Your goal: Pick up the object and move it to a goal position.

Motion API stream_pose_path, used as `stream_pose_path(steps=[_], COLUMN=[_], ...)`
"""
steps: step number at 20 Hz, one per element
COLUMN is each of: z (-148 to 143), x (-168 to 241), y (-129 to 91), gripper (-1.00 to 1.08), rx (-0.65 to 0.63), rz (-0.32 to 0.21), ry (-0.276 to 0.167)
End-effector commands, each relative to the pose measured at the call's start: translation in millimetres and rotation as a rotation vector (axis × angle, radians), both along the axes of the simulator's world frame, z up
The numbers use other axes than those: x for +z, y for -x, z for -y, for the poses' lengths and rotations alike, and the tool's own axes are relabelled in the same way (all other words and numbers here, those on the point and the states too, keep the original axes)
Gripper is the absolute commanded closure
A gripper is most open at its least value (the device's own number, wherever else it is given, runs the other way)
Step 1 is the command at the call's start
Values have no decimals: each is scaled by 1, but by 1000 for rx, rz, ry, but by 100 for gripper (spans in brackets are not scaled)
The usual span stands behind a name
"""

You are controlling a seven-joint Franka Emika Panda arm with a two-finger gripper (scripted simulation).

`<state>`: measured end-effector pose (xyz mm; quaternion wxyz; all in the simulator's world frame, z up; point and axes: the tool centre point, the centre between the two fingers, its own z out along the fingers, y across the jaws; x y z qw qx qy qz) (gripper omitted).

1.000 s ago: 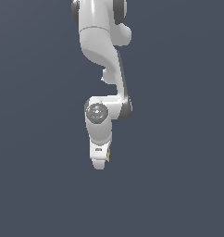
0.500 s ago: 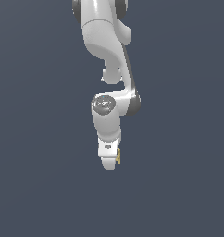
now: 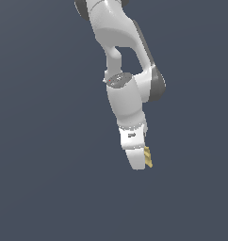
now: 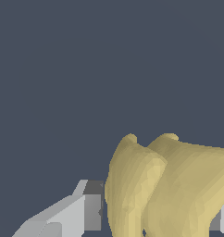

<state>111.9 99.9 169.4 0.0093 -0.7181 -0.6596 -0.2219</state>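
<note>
The white robot arm [image 3: 130,103] holds the little yellow object [image 4: 169,185] squeezed tight between its jaws at the gripper [image 3: 143,162], up off the ground, so it will not drop while being carried to the goal.

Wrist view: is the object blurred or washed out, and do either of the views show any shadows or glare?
Wrist view: the object is sharp, softly shaded, cropped by the frame edge, with no glare. Exterior view: flat, even lighting, no cast shadow on the plain background; the object shows only as a small yellow sliver beside the end effector.
</note>
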Motion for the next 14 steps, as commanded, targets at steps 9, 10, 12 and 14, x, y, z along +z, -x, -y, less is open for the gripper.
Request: stream_pose_path(steps=[9, 10, 12, 14], z=[-69, -73, -81, -88], x=[112, 122, 140, 157], y=[-10, -9, -9, -7], gripper=[108, 108, 108, 108], rx=[-3, -4, -4, -4], rz=[211, 227, 258, 287], ry=[-208, -224, -254, -283])
